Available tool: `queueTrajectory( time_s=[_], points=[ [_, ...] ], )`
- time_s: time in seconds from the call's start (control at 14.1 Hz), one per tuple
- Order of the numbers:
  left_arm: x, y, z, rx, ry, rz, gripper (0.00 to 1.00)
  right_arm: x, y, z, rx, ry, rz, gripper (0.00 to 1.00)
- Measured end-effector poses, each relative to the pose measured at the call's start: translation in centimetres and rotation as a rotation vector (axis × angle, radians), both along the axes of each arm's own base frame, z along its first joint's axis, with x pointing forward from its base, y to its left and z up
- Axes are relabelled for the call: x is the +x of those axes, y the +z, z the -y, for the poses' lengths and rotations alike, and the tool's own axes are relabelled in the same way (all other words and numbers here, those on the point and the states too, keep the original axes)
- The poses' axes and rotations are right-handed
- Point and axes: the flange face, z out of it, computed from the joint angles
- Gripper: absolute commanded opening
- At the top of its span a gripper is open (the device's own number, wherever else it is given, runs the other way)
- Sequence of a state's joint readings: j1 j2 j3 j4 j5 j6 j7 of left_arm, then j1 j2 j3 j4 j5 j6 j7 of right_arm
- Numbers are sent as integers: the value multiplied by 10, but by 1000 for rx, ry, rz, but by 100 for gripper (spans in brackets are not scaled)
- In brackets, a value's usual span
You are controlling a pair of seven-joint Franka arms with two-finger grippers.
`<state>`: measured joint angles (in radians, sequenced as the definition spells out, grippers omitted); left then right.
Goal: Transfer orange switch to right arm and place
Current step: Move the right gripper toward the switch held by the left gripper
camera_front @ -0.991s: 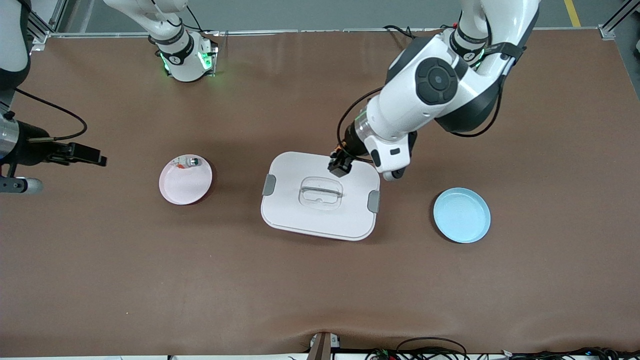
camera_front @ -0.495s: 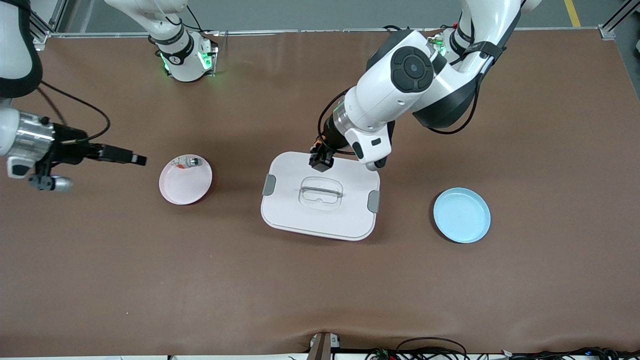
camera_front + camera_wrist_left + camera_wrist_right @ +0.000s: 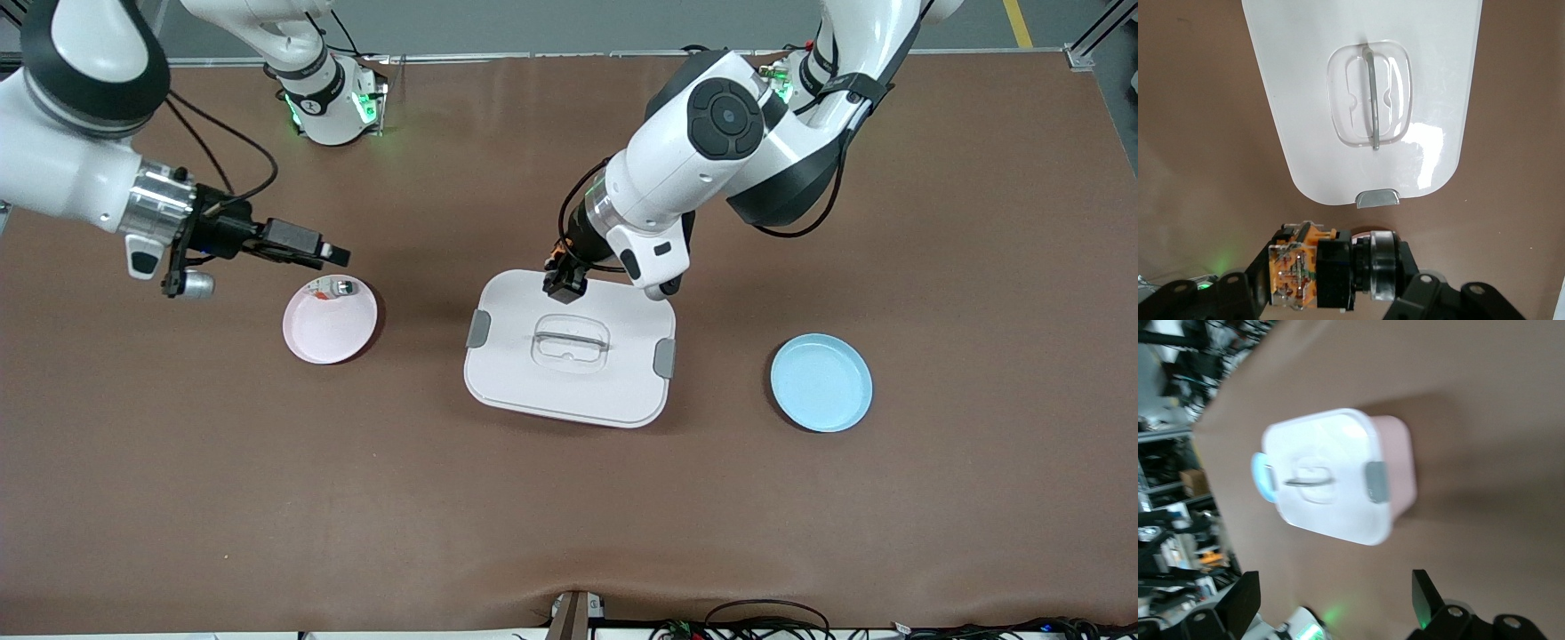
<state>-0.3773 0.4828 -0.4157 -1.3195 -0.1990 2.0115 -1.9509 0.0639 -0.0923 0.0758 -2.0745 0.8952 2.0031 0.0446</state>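
Here, the brown leather-like table (image 3: 569, 516) is spreading under everything, and the largest thing on it, a white rectangular lidded plastic box with grey side clips and a clear handle recess (image 3: 569, 351), is sitting at its middle, directly beneath the left gripper (image 3: 565, 286). That left gripper is hanging over the box lid's edge that lies farthest from the front camera, its two black fingers clamping tight on the orange switch (image 3: 1313, 275), a tiny black-bodied push-button part with an orange, partly see-through end, so the switch is up in the air between the fingers and over the box lid. In the left wrist view the box lid (image 3: 1365, 100) and one grey clip (image 3: 1378, 197) are showing just past the held switch. The right gripper (image 3: 322, 251) is reaching out over the table from the right arm's end, its fingers (image 3: 1428, 597) standing wide apart and holding nothing; it is hovering just by the rim of a round pink plastic bowl (image 3: 330, 329). A small silver-white part with a red bit (image 3: 333, 288) is lying inside that bowl, almost under the right gripper's tips. A round light-blue plastic plate (image 3: 821, 383) is lying toward the left arm's end of the table, well apart from both grippers.
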Motion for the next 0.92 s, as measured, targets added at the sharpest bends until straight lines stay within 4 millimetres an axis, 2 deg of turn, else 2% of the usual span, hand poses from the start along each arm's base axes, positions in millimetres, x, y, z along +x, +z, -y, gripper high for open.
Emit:
queueTrajectory(
  time_s=[0.28,0.42,0.57,0.78,0.92],
  points=[
    [-3,-1,4,0,-7,-2,0,-19,-8,-85,122,-77,77,100],
    [-3,-1,4,0,-7,-2,0,-30,-11,-115,173,-89,91,100],
    [-3,-1,4,-1,-6,-1,0,-34,-18,-127,180,-65,106,100],
    [-2,0,4,-1,-6,0,0,-33,-32,-134,172,-12,143,100],
    [-2,-1,4,-1,-6,-1,0,-31,-34,-143,176,-10,159,100]
  ],
)
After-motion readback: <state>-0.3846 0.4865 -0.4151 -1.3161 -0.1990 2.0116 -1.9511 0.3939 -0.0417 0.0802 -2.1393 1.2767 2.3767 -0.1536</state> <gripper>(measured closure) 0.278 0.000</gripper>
